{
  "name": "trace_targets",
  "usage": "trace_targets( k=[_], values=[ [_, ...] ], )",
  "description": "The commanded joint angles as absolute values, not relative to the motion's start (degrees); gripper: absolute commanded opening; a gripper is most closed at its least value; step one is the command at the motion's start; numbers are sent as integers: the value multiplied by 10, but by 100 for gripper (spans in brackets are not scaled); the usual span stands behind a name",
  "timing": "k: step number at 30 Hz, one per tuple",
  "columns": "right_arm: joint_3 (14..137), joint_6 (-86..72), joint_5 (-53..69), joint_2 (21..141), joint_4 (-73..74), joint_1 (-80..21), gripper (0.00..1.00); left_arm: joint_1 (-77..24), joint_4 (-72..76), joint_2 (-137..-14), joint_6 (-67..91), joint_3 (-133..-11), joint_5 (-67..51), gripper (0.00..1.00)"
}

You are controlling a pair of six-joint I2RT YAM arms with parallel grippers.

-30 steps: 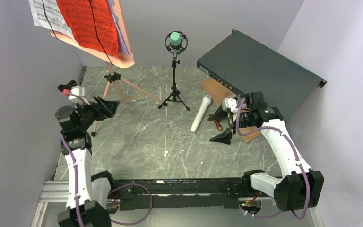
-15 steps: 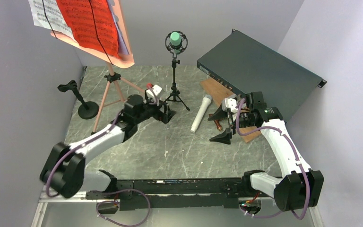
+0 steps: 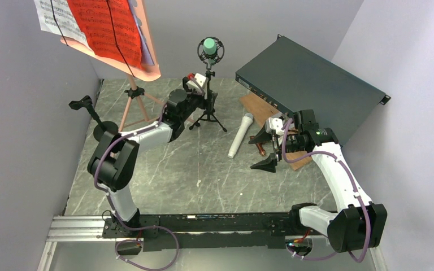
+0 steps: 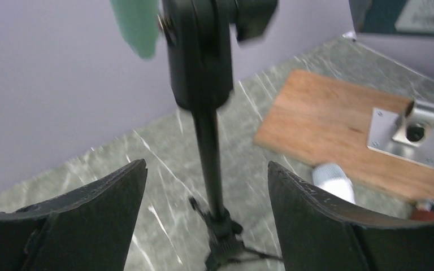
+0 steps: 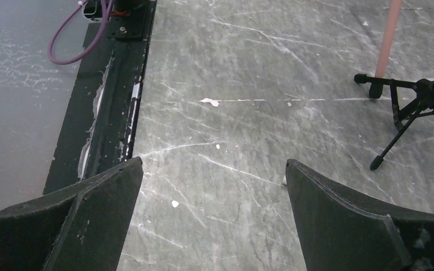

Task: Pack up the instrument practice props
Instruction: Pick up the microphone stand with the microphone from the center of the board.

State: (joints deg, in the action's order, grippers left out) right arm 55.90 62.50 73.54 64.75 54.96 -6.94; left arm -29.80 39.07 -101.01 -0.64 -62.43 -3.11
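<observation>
A green microphone (image 3: 209, 46) sits in a black shock mount on a small black tripod stand (image 3: 208, 113). My left gripper (image 3: 209, 99) is open and straddles that stand's pole (image 4: 210, 164), with a gap on each side of it. The pink music tripod (image 3: 131, 99) holds white (image 3: 53, 20), red (image 3: 104, 25) and lavender (image 3: 146, 53) pages at the back left. A white microphone (image 3: 241, 134) lies on the table. A black round-based mount (image 3: 103, 129) stands at the left. My right gripper (image 3: 261, 151) hangs open over bare table (image 5: 213, 162).
The dark green metal box (image 3: 311, 90) leans at the back right, beside the brown wooden board (image 4: 339, 121) with a metal flange (image 4: 407, 132). Purple walls close in on three sides. The black base rail (image 5: 113, 107) runs along the near edge.
My left arm has swung from the left wall across to the green microphone's stand, and its jaws have narrowed slightly. The right arm has not moved.
</observation>
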Motion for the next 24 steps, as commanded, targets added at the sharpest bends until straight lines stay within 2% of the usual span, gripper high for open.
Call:
trace_targets(
  k=[1,2,6,11,14,24],
  values=[
    [553,649,743,647,559,-65,100,-294,419,-1043,-40,-697,-1,81],
    [553,648,742,647,559,-65,100,-294,416,-1050,-44,-708,-1,79],
    [553,648,739,647,557,-65,100,-294,412,-1067,-48,-734,-17,59],
    [553,646,739,649,556,-65,100,-294,410,-1066,-50,-729,-43,39],
    [552,646,738,649,555,-65,100,-294,412,-1056,-56,-721,-54,2],
    [550,645,737,650,552,-65,100,-317,389,-941,-63,-670,-79,0]
  ],
)
